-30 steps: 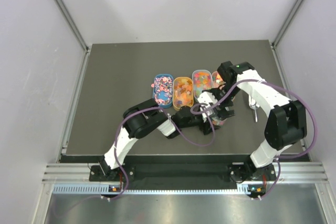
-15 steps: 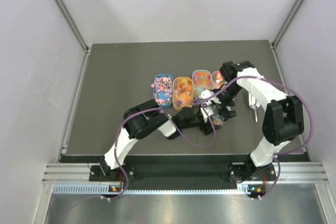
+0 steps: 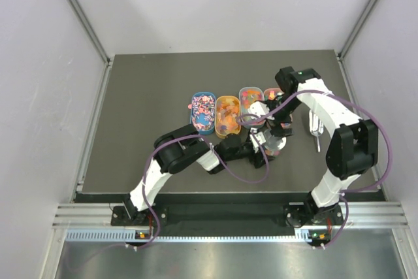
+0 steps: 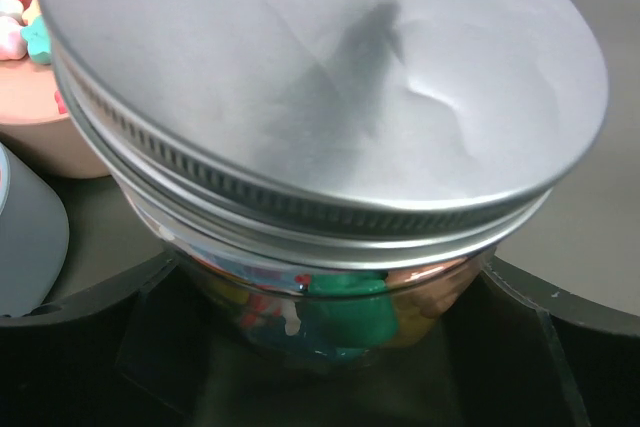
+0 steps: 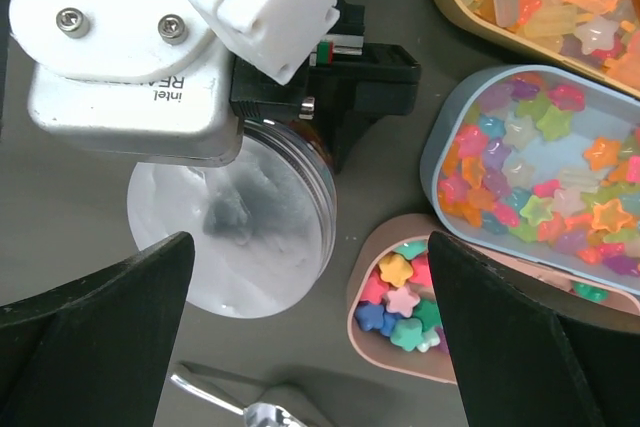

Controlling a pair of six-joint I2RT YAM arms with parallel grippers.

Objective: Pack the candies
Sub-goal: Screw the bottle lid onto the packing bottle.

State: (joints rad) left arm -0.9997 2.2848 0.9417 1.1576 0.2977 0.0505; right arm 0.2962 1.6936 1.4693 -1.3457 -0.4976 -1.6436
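My left end effector (image 4: 330, 357) pinches the lidded jar (image 5: 240, 237) — its candies (image 4: 345, 312) mostly hidden; right end effector (image 5: 312, 337) spread wide above.

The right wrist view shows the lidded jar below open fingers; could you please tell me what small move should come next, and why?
Probably lower the open right gripper back down, over the jar's lid. The silver lid already sits on it, candies show through the glass, and the left gripper clamps the jar body, so the right can likely screw the lid tight.
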